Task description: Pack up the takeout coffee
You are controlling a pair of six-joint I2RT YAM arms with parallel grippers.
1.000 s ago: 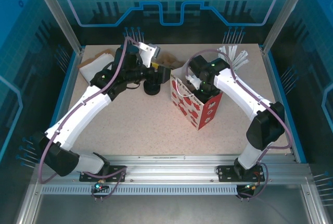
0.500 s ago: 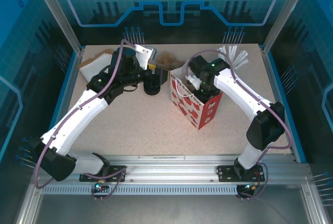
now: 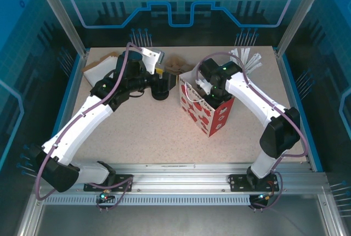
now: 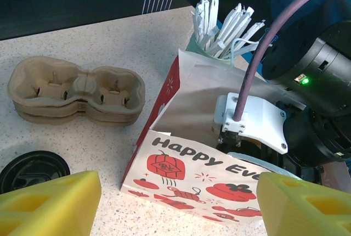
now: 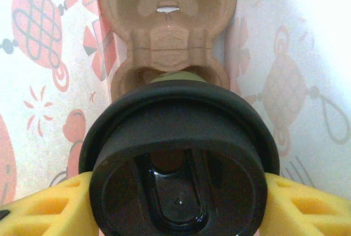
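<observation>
Thin paper under a glossy black lid should make the takeout coffee (image 5: 175, 164) light, crushable and slippery at the rim, so a gentle hold on the sides below the lid is advised. It is clasped by the right gripper (image 5: 176, 206) inside the paper bag (image 3: 211, 118), a pulp carrier (image 5: 167, 27) at 12 o'clock.
</observation>
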